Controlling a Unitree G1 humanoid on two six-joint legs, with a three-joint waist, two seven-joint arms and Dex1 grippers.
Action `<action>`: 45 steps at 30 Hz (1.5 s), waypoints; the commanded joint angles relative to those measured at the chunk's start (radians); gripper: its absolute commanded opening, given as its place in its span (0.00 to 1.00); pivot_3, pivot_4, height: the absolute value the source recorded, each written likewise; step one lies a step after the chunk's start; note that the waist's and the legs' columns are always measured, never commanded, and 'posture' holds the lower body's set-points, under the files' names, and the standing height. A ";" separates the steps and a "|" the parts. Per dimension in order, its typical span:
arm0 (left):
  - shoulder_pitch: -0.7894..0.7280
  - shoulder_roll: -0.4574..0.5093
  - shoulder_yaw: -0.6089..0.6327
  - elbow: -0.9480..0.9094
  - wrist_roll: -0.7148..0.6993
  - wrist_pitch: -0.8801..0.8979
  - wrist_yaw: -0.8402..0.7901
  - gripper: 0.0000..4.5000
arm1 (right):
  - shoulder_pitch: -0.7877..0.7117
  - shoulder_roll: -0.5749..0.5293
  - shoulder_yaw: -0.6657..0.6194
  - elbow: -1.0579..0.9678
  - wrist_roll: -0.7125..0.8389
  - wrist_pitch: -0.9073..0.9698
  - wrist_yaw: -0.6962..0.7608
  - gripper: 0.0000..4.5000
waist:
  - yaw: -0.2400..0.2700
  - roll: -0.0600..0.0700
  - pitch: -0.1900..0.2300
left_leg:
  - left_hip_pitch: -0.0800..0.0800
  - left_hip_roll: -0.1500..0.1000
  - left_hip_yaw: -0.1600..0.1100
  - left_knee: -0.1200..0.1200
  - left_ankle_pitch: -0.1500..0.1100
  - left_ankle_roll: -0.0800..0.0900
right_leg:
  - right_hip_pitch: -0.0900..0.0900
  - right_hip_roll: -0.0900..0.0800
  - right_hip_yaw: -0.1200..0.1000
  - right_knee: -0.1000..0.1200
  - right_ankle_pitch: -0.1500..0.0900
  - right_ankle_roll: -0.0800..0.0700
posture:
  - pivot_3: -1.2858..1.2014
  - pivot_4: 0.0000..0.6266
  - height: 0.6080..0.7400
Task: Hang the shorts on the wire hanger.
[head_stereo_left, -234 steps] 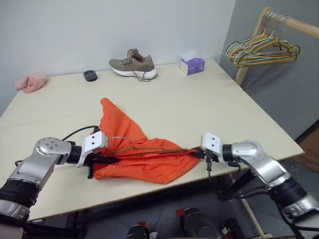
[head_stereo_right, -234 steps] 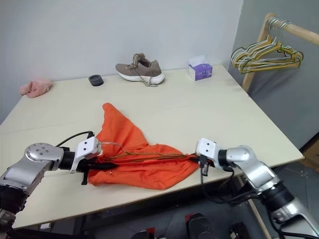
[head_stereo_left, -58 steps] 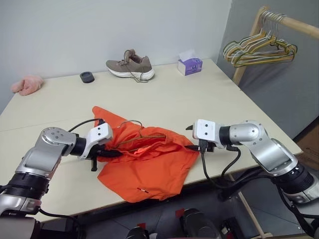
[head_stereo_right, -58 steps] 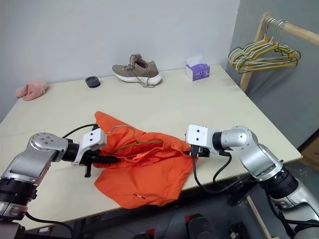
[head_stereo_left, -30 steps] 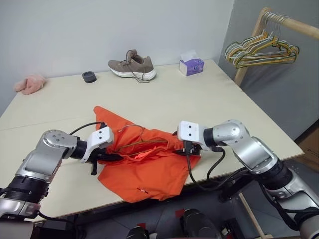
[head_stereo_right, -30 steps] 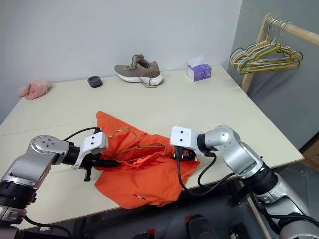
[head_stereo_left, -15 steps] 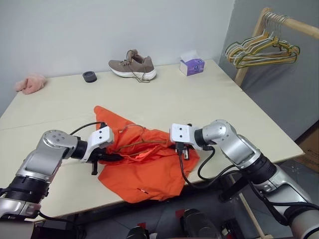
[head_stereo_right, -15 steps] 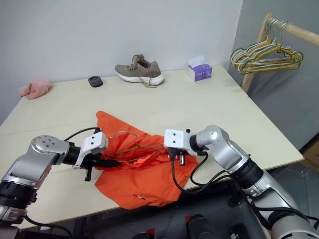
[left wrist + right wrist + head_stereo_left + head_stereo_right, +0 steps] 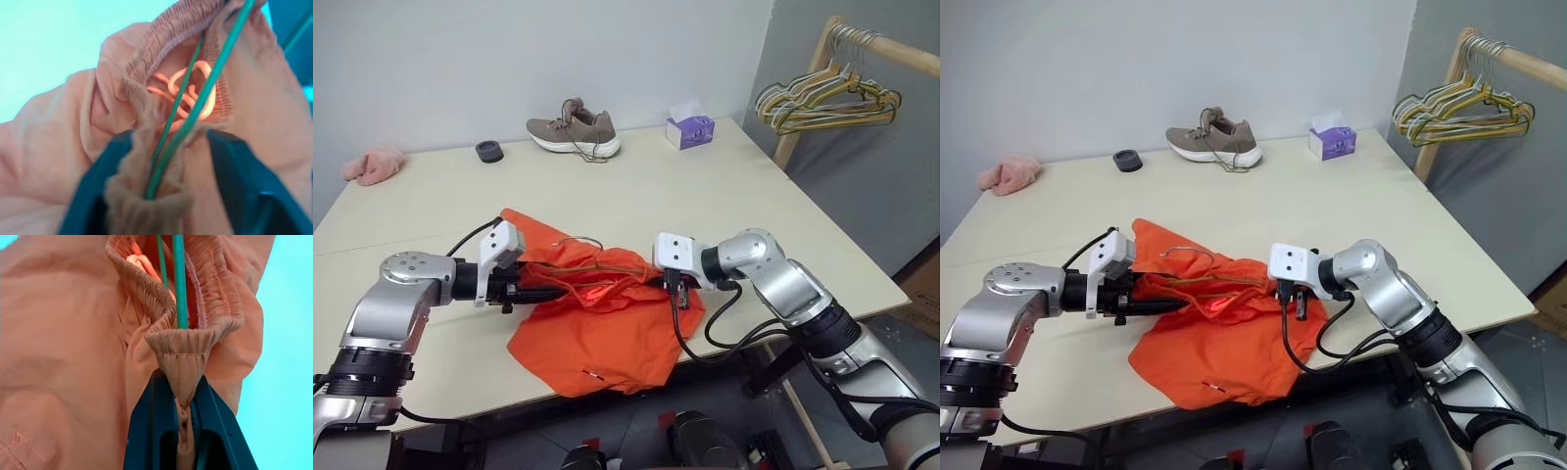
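The right hand (image 9: 183,431) is clamped tight on a pinch of the gathered waistband of the shorts (image 9: 597,328), the fabric bunched into a narrow fold between its two dark fingers (image 9: 151,431) — the wire hanger (image 9: 179,279) runs straight past that fold and into the waistband opening. The left hand (image 9: 161,196) comes in from the opposite end of the waistband with its fingers (image 9: 93,196) spread apart; bunched elastic and the green wire lie between them, but whether they press on either I cannot tell. From the head views, the shorts lie crumpled near the front edge of the counter (image 9: 724,196), stretched a little between the two hands, with the lower part of the cloth draping over the counter's front edge. The hanger's curved hook (image 9: 1185,253) pokes up out of the orange fabric closer to the left hand, and its thin wire runs along the waistband toward the right hand. Farther back on the counter sit a brown shoe (image 9: 574,127), a small dark round object (image 9: 489,150), a purple tissue box (image 9: 690,129) and, at the far left, a pink cloth (image 9: 374,163). Off to the right — well apart from the counter — a bunch of hangers (image 9: 822,98) hangs on a wooden rail (image 9: 891,47).
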 commanded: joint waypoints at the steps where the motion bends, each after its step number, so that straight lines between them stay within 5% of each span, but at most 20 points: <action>1: -0.029 0.054 0.128 0.018 -0.065 0.065 0.035 0.66 | -0.029 -0.012 -0.075 0.025 0.036 0.030 -0.004 0.00 | -0.001 0.000 0.000 | 0.000 0.000 0.000 0.000 0.000 0.000 | 0.000 0.000 0.000 0.000 0.000 0.000 | 0.43 0.05 1.00; 14: 0.006 0.172 0.206 0.236 -0.013 -0.008 0.058 0.66 | -0.063 0.019 -0.165 0.151 0.070 0.080 -0.068 0.00 | -0.005 0.000 0.000 | 0.000 0.000 0.000 -0.001 0.000 0.000 | 0.000 0.000 0.000 0.000 0.000 0.000 | 0.44 0.03 1.00; 21: -0.085 0.106 0.186 0.468 0.068 -0.121 0.202 0.66 | -0.040 0.008 -0.166 0.106 0.082 0.104 -0.079 0.00 | 0.006 -0.001 -0.001 | 0.000 0.000 0.000 0.000 0.000 0.000 | 0.000 0.000 0.000 0.000 0.001 0.000 | 0.43 0.03 1.00; 40: -0.227 -0.021 0.011 0.433 0.128 -0.175 0.071 0.66 | 0.021 -0.081 -0.080 -0.079 0.013 0.037 -0.069 0.00 | -0.034 -0.004 -0.003 | -0.001 -0.001 0.000 0.002 0.000 0.000 | 0.000 -0.001 0.000 0.000 0.001 0.001 | 0.42 0.03 1.00; 45: -0.183 -0.002 -0.028 0.386 0.142 -0.202 -0.007 0.39 | 0.024 -0.084 -0.074 -0.079 0.012 0.034 -0.064 0.00 | -0.050 -0.004 -0.003 | -0.001 -0.001 0.000 0.002 0.000 0.000 | 0.000 -0.001 0.001 0.000 0.001 0.001 | 0.42 0.03 1.00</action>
